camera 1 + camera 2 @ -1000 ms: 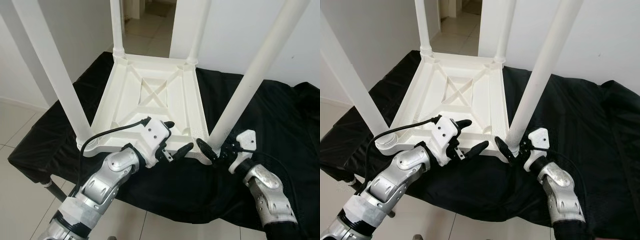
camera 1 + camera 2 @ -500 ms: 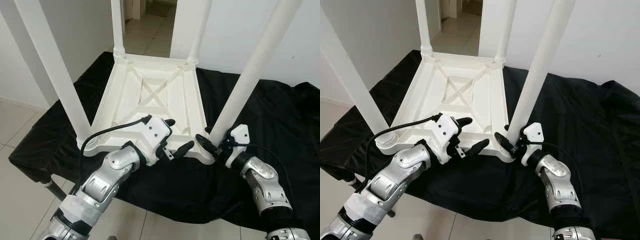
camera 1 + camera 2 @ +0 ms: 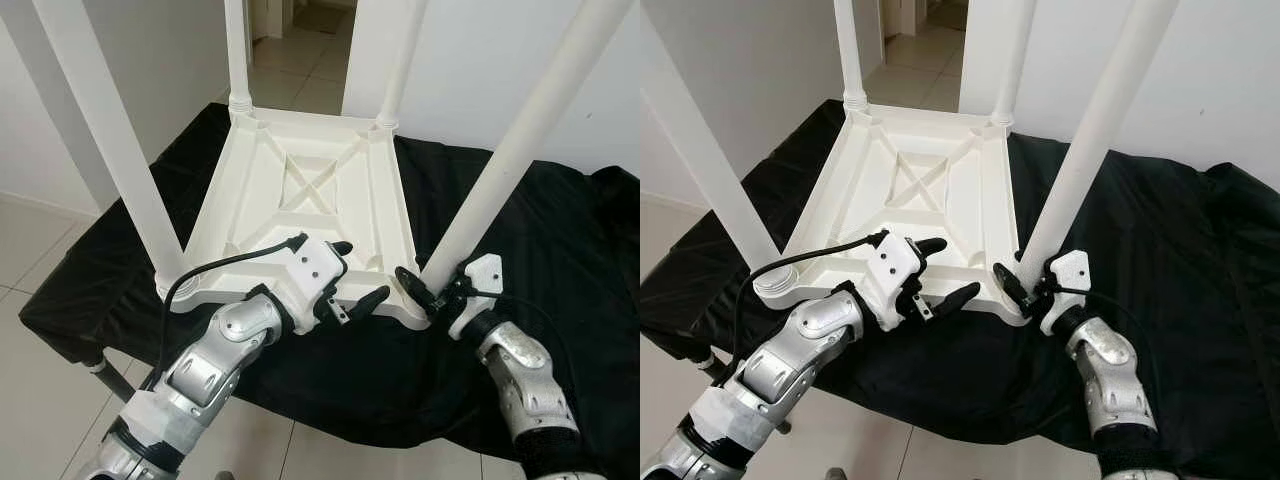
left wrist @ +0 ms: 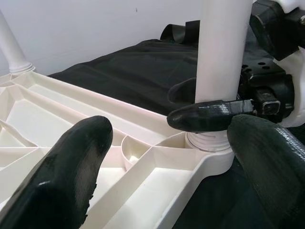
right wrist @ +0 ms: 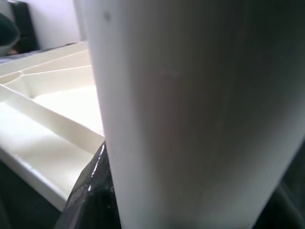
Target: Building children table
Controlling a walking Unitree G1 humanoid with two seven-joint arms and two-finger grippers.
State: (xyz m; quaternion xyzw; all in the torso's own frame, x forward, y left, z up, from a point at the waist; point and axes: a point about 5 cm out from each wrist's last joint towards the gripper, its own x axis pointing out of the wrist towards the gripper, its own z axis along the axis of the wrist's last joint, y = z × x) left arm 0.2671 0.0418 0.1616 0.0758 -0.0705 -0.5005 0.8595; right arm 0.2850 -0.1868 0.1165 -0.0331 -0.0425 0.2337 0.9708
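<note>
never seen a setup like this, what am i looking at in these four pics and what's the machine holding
It is a humanoid robot with two silver arms. Two pictures come from cameras in its head, looking down; the other two come from cameras on its wrists. A white table lies upside down on a black cloth, legs pointing up. The right gripper is closed around the base of the near right leg, where it meets its socket. The left gripper is open, straddling the table's near edge and holding nothing.

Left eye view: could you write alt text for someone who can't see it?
A white table lies upside down on a black cloth, its four legs pointing up. The right gripper clasps the near right leg at its base, while the left gripper, fingers open, straddles the table's near edge.
</note>
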